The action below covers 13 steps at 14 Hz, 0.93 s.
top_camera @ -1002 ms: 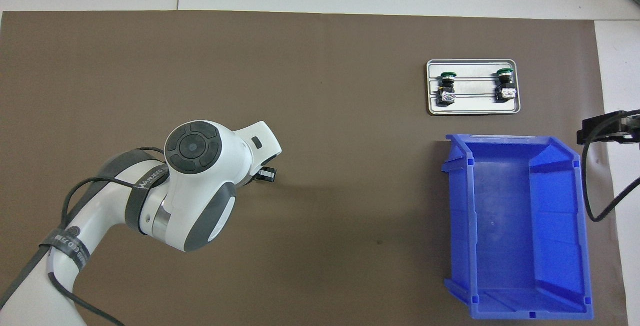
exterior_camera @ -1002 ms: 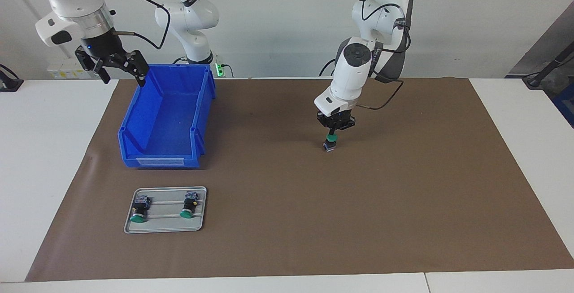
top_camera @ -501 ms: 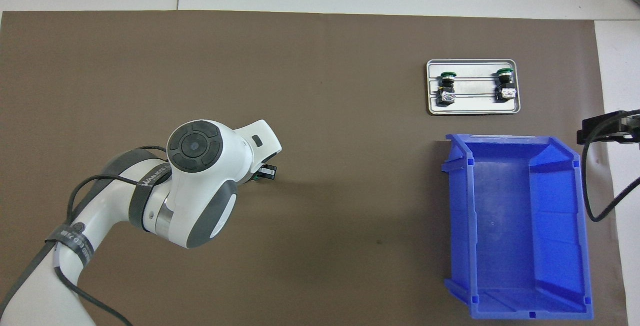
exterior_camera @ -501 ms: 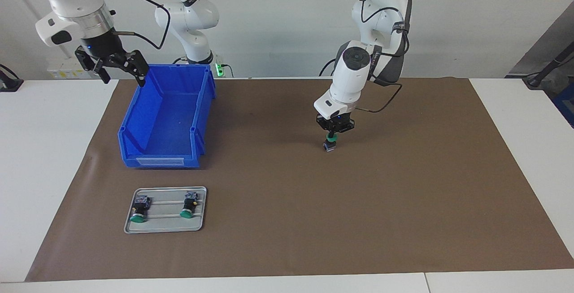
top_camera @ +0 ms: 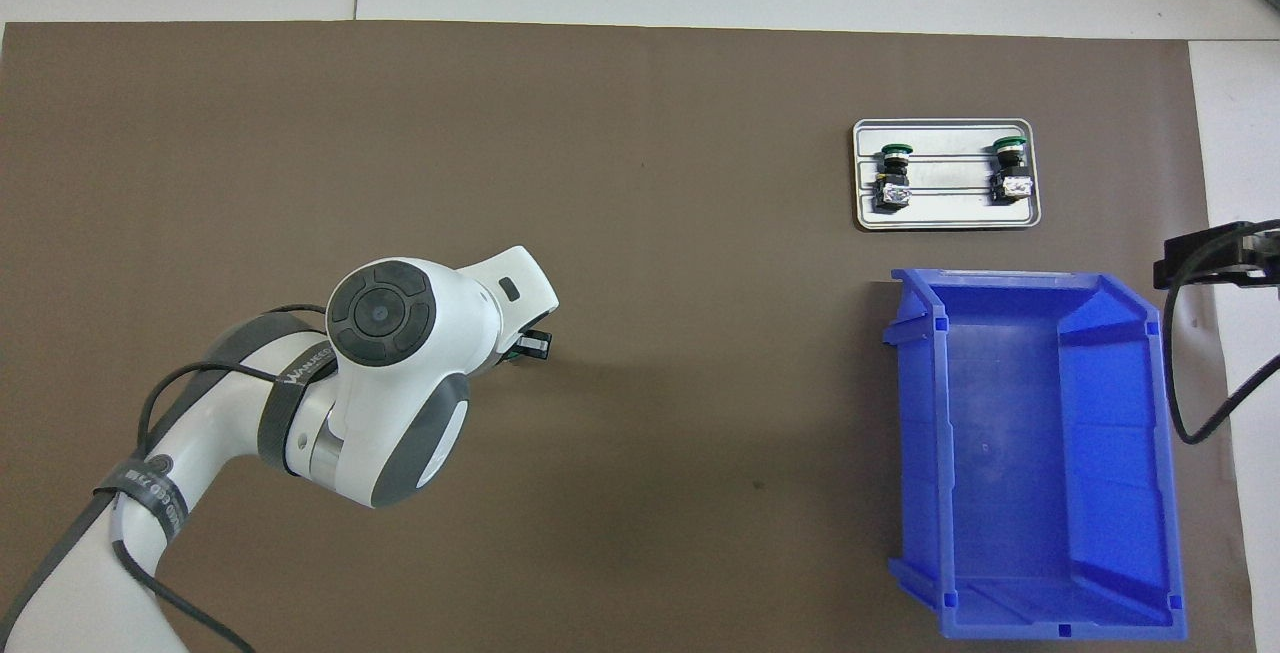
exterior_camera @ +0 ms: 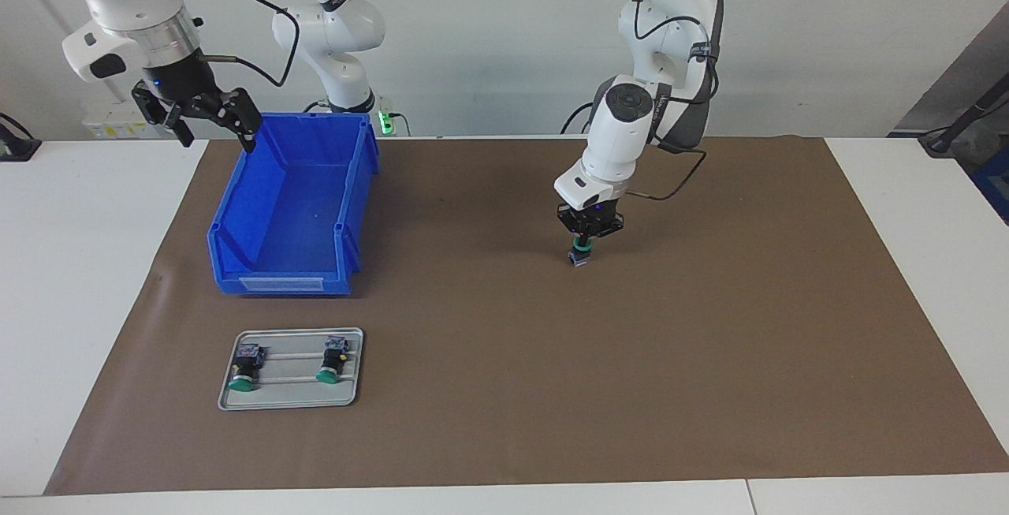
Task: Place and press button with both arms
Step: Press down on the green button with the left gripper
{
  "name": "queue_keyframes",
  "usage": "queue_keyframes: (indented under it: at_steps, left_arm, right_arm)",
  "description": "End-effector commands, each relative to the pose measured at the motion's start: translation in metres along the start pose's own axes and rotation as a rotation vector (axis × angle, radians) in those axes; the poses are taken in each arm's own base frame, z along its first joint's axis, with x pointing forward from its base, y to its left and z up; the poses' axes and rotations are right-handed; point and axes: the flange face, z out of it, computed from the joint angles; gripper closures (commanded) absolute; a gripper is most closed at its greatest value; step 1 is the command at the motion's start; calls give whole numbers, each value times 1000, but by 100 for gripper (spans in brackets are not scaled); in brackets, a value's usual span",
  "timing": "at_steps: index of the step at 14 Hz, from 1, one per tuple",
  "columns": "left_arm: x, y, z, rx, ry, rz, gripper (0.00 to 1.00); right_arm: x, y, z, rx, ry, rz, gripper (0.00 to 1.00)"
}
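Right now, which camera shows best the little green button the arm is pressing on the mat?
The facing view: the button stands on the mat under the shut left gripper. In the overhead view the arm hides nearly all of it.

One camera looks down from high across the worktop (exterior_camera: 79,278) at both arm bases, the other steeply down from above them, and both share the brown mat (exterior_camera: 631,357), perhaps not its every edge.
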Motion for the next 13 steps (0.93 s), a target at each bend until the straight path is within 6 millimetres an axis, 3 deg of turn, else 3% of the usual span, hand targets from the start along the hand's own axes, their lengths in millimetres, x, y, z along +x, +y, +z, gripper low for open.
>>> queue_keyframes:
  at_steps: [1,2,5,8,10,11,12,13]
  left_arm:
    - [-8,-3,20,2,-11,-2,100]
    - [-6,-2,18,3,-15,-2,100]
    - [10,2,-15,6,-51,1,100]
    - [27,-6,-57,1,-51,-20,100]
    - [26,-21,-78,-6,-29,-43,100]
    - [26,-36,-83,-2,-39,-69,89]
    - [23,-50,-88,0,-52,-93,48]
    - [20,-71,-94,2,-65,-123,16]
  right_arm:
    - [-3,2,-4,8,1,-17,0]
    - [-3,2,-4,8,1,-15,0]
    - [-3,2,-4,8,1,-17,0]
    - [-3,2,-3,8,0,-16,0]
    - [-3,2,-3,8,0,-17,0]
    - [-3,2,-3,8,0,-16,0]
    - [-3,2,-4,8,1,-17,0]
    - [-3,2,-3,8,0,-16,0]
